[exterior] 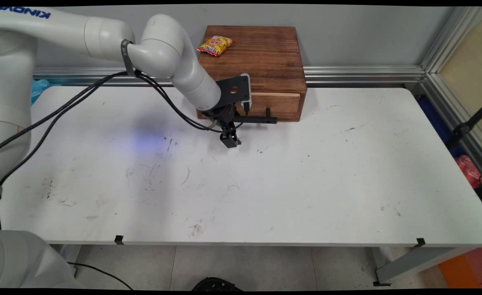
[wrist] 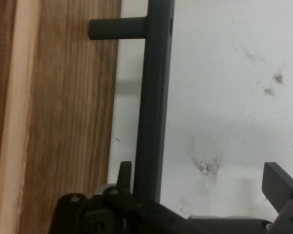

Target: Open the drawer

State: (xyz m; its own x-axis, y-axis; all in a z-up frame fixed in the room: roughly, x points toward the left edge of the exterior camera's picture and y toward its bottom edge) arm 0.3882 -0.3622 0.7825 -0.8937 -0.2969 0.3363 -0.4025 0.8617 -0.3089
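Note:
A dark wooden box (exterior: 265, 61) stands at the back of the white table (exterior: 306, 176), with a drawer front (exterior: 276, 104) in its near face. A black bar handle (exterior: 257, 120) sticks out from the drawer on short posts. My gripper (exterior: 229, 138) hangs at the handle's left end, just above the tabletop. In the hand view the handle bar (wrist: 154, 97) runs between the open fingers of the gripper (wrist: 201, 178). It lies close to one finger (wrist: 124, 173) and well apart from the other. Nothing is held. A yellow and red snack packet (exterior: 215, 45) lies on the box's top.
Black cables (exterior: 101, 88) hang from the arm across the table's left part. An aluminium rail (exterior: 360, 74) runs along the wall behind the table. Coloured items (exterior: 470, 170) lie on the floor off the right edge.

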